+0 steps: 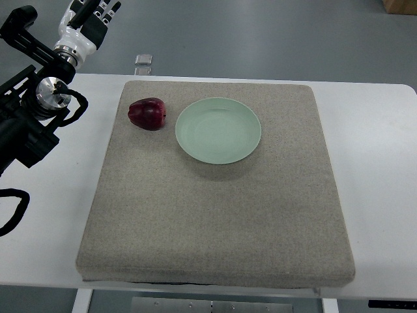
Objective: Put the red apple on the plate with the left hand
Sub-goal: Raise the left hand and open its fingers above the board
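A dark red apple [147,114] lies on the grey mat [215,215], just left of a pale green plate [218,130] that holds nothing. My left arm comes in from the left edge and its hand [91,16] is raised at the top left, beyond the table's far edge and well away from the apple. The hand's fingers are cut off by the top of the picture. The right arm does not show.
The mat lies on a white table [384,163]. A small silver object [144,64] sits on the floor past the table's far edge. Black cables [13,208] loop from my left arm at the left. A brown box corner [401,5] shows at the top right.
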Action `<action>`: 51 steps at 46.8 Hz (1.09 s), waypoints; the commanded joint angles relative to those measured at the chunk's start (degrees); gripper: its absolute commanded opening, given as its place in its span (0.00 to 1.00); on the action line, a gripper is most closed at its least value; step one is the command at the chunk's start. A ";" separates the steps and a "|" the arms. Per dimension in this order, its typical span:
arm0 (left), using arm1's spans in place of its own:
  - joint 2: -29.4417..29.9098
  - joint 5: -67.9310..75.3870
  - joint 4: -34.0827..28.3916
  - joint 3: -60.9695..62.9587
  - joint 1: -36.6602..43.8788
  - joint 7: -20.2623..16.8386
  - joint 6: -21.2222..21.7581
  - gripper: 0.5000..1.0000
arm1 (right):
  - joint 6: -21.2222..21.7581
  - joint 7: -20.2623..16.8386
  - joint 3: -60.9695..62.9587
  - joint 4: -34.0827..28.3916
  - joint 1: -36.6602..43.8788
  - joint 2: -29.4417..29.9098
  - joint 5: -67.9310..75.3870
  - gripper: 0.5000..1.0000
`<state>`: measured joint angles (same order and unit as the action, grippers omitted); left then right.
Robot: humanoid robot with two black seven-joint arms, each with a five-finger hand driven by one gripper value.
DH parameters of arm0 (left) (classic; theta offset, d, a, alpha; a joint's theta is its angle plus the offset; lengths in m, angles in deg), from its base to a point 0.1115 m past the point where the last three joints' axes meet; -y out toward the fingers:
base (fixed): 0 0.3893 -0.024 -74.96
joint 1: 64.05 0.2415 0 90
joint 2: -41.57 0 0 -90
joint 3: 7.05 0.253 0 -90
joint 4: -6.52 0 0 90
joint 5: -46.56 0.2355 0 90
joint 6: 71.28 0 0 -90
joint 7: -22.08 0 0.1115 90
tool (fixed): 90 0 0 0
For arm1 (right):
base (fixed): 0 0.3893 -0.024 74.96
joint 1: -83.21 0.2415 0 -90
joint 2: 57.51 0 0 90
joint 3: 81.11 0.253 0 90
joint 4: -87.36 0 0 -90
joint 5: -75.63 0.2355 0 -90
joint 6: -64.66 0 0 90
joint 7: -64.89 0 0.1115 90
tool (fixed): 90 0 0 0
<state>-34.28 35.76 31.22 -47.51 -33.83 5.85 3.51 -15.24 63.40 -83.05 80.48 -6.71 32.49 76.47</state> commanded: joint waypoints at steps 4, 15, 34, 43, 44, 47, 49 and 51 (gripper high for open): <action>-0.35 0.08 -0.27 -0.14 0.11 -0.73 0.01 0.98 | 0.00 0.00 0.00 0.02 0.00 0.00 0.04 0.86; -1.49 -0.10 -0.97 -0.23 1.78 -1.17 0.71 0.99 | 0.00 0.00 0.00 0.02 0.00 0.00 -0.05 0.86; -2.72 0.08 -1.23 0.03 1.96 -1.17 2.03 0.98 | 0.00 0.00 0.00 0.02 0.00 0.00 -0.05 0.86; -3.08 0.34 -2.20 0.21 1.78 -1.17 2.82 0.98 | 0.00 0.00 0.00 0.02 0.00 0.00 0.04 0.86; -3.08 0.60 -2.29 0.29 1.61 -1.17 2.91 0.98 | 0.00 0.00 0.00 0.02 0.00 0.00 -0.05 0.86; -3.16 2.70 -2.99 1.26 1.34 -1.17 3.69 0.98 | 0.00 0.00 0.00 0.02 0.00 0.00 -0.05 0.86; -3.25 4.81 -3.34 1.96 1.17 -1.17 4.57 0.97 | 0.00 0.00 0.00 0.02 0.00 0.00 -0.05 0.86; -3.51 7.10 -3.52 2.23 1.17 -1.17 5.54 0.97 | 0.00 0.00 0.00 0.02 0.00 0.00 -0.05 0.86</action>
<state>-37.52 39.79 28.05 -45.85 -32.57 4.68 7.76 -15.24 63.40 -83.05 80.48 -6.71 32.49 76.43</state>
